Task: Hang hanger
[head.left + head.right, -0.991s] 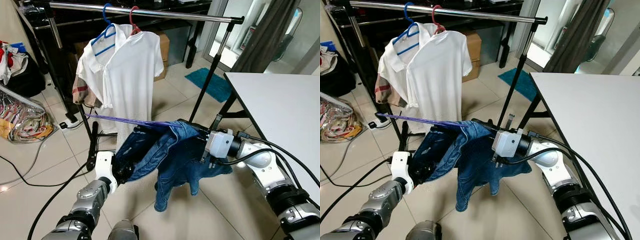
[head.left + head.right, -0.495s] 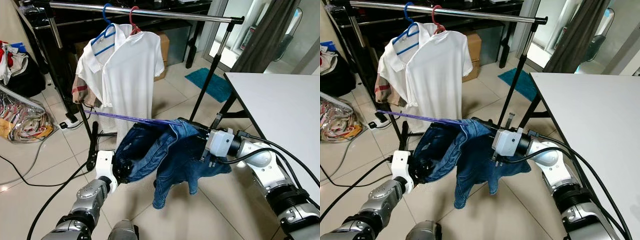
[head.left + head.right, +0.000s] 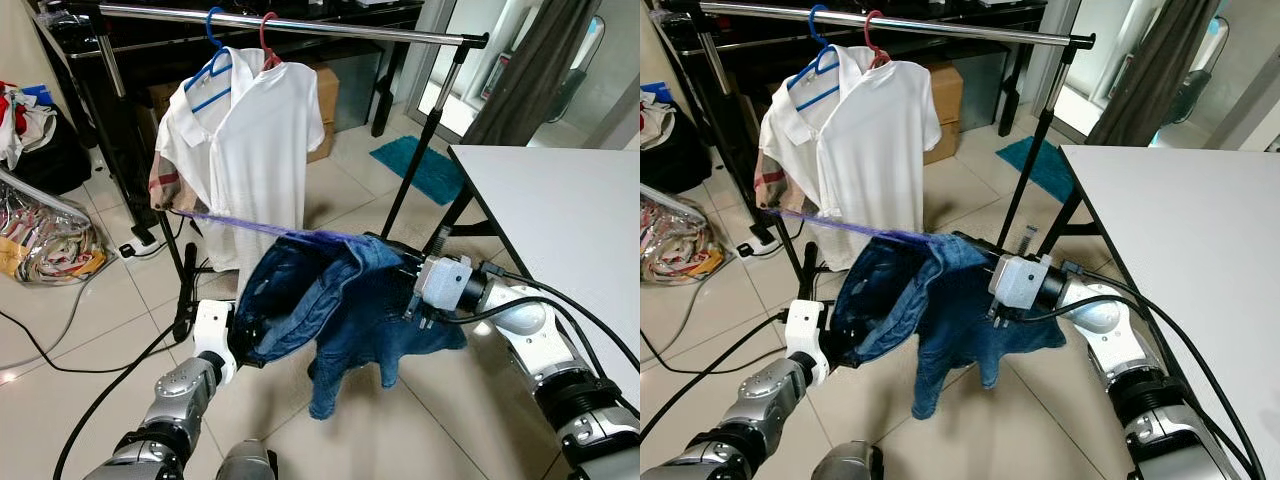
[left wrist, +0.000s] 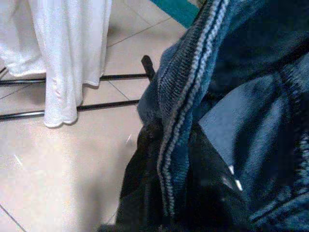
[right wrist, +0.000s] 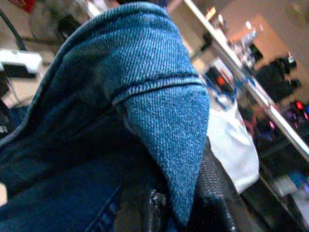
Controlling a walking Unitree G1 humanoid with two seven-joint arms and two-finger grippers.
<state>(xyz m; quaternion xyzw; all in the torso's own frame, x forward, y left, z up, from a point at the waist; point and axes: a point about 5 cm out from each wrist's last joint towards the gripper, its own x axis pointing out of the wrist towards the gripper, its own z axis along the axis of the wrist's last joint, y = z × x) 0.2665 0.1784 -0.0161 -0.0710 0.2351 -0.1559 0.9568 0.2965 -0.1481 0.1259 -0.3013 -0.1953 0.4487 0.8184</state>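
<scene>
While both jaws pinch it, the denim jacket (image 3: 340, 300) hangs.

The tiled floor (image 3: 90, 330) is carrying a teal mat (image 3: 420, 168), a black cable (image 3: 60, 360) and a power strip (image 3: 135, 246).

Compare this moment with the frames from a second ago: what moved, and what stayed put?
The purple hanger has tipped: its far end rose toward the hem of the white shirts. The denim jacket stayed at about the same height. The left gripper and right gripper keep their grip on the jacket. Rack, shirts and table are unchanged.
</scene>
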